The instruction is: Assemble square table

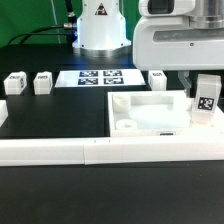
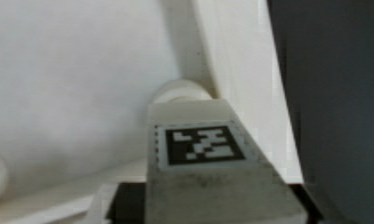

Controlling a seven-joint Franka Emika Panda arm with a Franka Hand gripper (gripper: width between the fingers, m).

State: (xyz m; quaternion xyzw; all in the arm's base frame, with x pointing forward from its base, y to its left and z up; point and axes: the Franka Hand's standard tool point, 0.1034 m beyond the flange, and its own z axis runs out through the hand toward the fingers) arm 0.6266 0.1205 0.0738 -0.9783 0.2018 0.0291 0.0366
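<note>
I see short white leg post [image 1: 205, 104], black-white tag [image 2: 202, 143] on face, upright inside gripper [image 1: 203, 82], clamped by it; white slab [image 1: 150, 115] just beside.

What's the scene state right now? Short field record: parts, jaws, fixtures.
tabletop: square white slab with raised rim, lying flat against the border wall
held leg post: upright, tag facing the camera, at the tabletop's edge on the exterior view's right
jaws: closed on the held leg post
seated in corner hole: cannot tell
loose leg posts: two on the exterior view's left, one behind the tabletop
marker board: behind the tabletop, nothing on it
</note>
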